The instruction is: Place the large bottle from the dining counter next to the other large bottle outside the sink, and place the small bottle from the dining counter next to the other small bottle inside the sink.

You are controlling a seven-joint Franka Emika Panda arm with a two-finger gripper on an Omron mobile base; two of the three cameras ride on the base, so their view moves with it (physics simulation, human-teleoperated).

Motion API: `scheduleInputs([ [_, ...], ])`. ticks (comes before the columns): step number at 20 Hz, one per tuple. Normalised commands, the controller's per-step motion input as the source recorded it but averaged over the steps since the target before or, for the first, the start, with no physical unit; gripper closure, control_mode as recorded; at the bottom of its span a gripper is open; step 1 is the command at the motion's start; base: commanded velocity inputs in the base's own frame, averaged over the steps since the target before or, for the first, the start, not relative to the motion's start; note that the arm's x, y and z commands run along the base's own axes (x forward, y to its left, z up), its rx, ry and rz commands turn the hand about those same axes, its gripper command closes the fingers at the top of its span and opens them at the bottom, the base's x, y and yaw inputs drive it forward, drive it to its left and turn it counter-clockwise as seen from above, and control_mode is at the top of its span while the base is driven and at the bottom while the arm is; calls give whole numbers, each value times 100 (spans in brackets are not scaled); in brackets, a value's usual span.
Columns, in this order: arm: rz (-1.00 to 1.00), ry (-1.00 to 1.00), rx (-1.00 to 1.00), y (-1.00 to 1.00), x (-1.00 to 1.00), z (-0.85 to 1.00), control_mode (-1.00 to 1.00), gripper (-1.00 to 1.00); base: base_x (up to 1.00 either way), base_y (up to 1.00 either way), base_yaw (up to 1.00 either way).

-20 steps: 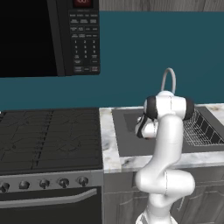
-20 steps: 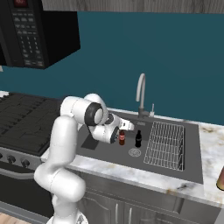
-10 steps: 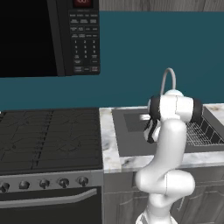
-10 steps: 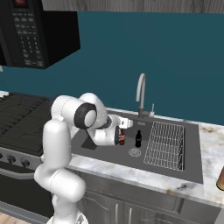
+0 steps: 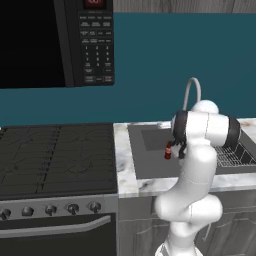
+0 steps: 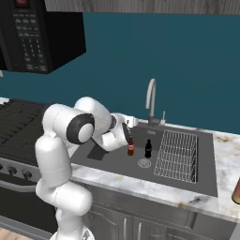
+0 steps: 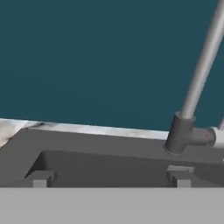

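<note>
small bottle (image 6: 131,146) standing in sink (image 6: 187,177) beside the other small bottle (image 6: 148,148) | end effector (image 7: 109,177) open, holding nothing | I'm backing straight up so I don't tip it

Three views, all toward sink (image 6: 117,161)

— What finishes do you see?
— I see a matt dark-grey sink (image 6: 112,161), a marble-patterned worktop (image 6: 140,185), a smooth metal tap (image 7: 199,74).
— And the rack?
— The rack (image 6: 177,155) looks like thin wire; the microwave (image 5: 50,42) is glossy black.
</note>
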Motion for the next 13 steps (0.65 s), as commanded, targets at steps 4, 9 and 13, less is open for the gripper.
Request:
scheduleInputs([
  [4,4,0,0,83,-11,31,-100,-100,0,0,0],
  [9,2,0,0,89,-19,16,-100,-100,0,0,0],
  [13,0,0,0,50,-36,37,-100,-100,0,0,0],
])
